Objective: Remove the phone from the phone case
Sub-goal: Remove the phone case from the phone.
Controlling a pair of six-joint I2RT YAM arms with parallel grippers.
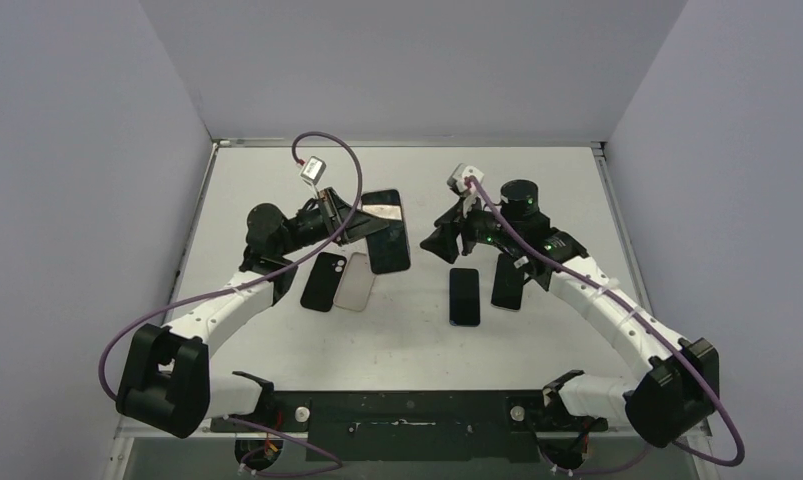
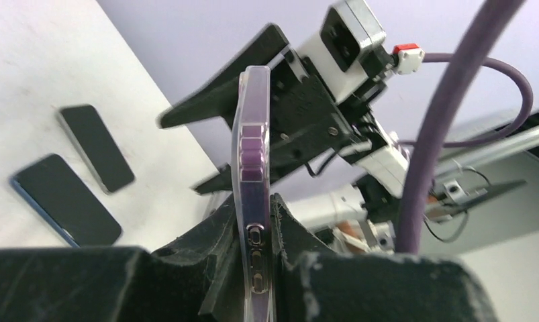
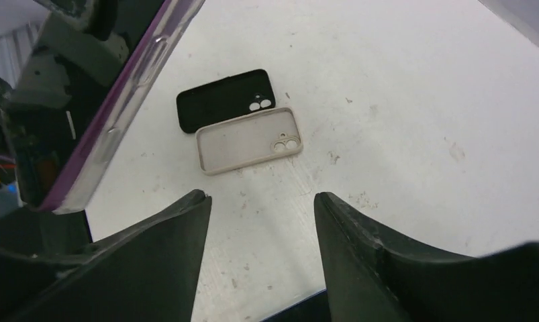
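Observation:
My left gripper (image 1: 352,222) is shut on a purple phone in a clear case (image 1: 387,230) and holds it above the table's middle. In the left wrist view the cased phone (image 2: 253,168) stands edge-on between my fingers (image 2: 300,235), purple side and buttons showing. My right gripper (image 1: 443,240) is open and empty just right of the phone. In the right wrist view the cased phone (image 3: 99,114) fills the upper left, outside the open fingers (image 3: 179,235).
An empty black case (image 1: 324,281) and an empty beige case (image 1: 355,281) lie side by side left of centre; both show in the right wrist view (image 3: 223,97) (image 3: 250,139). Two bare dark phones (image 1: 464,296) (image 1: 507,284) lie under the right arm.

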